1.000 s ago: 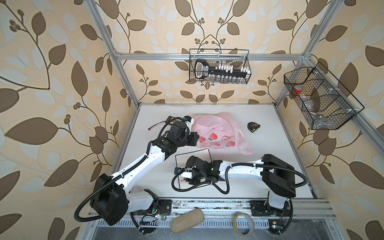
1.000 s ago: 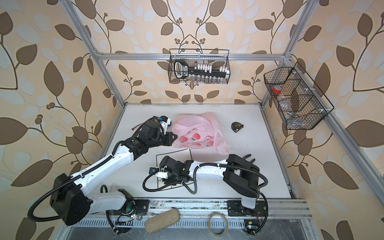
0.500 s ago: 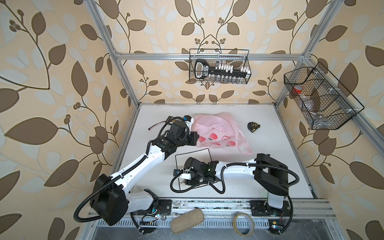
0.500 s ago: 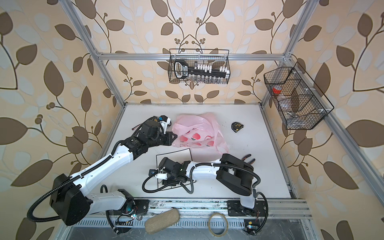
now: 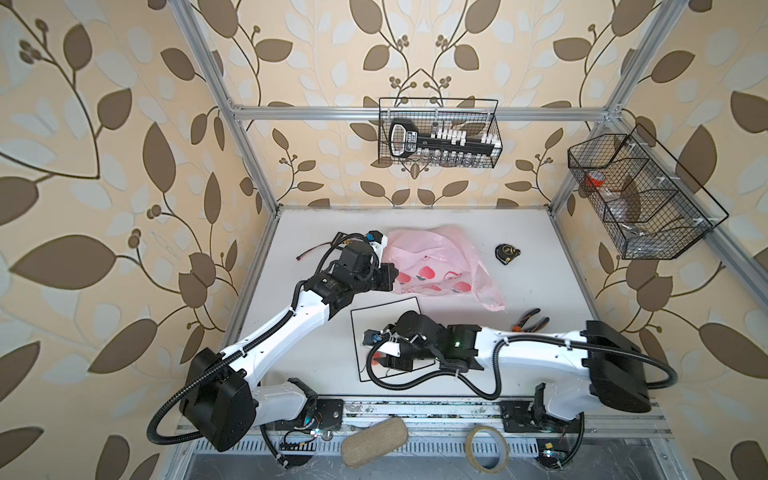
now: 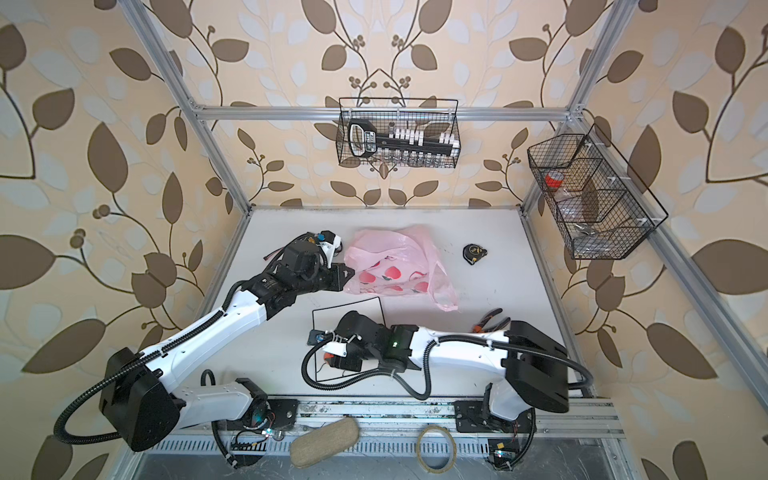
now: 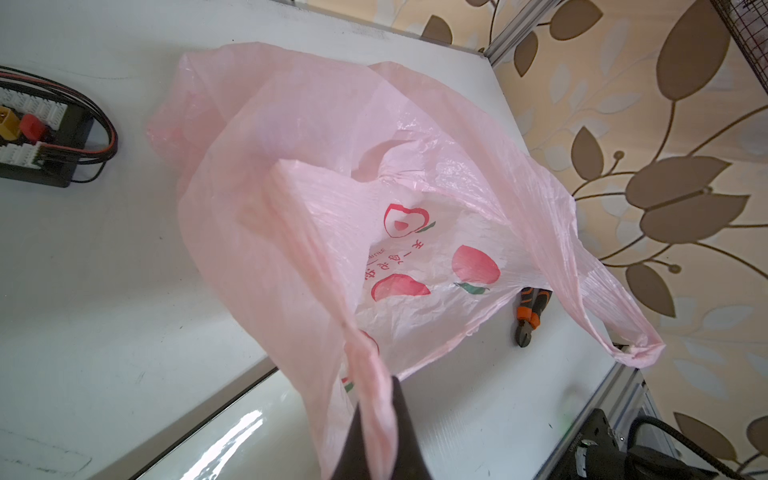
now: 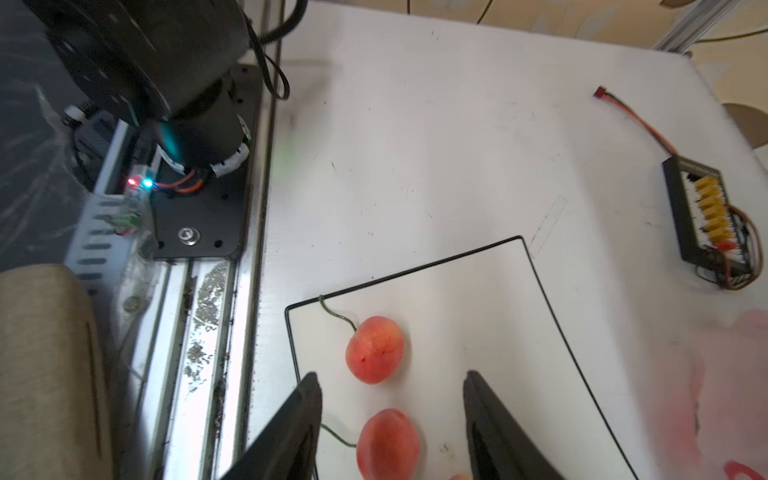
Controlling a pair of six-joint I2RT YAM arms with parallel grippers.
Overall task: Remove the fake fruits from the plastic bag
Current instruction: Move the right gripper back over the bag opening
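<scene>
My right gripper [image 8: 390,374] hangs open over two fruits [image 8: 375,349] lying freed on the mat [image 8: 457,299]. My left gripper [image 7: 376,440] pinches the bag [image 7: 332,187], just behind the mat, by a handle. I can't tell what is left inside. Its red print beside the peaches is unreadable.

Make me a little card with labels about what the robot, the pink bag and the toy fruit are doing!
left gripper: shut on a bunched strip of the plastic bag, holding it up
right gripper: open, over the mat
far fruit: orange-red, stemmed, on the mat just past the fingertips
near fruit: same kind, on the mat between the open jaws, not gripped
inside the bag: only printed peaches show; folds hide the rest
also on the table: pliers, tape measure
</scene>
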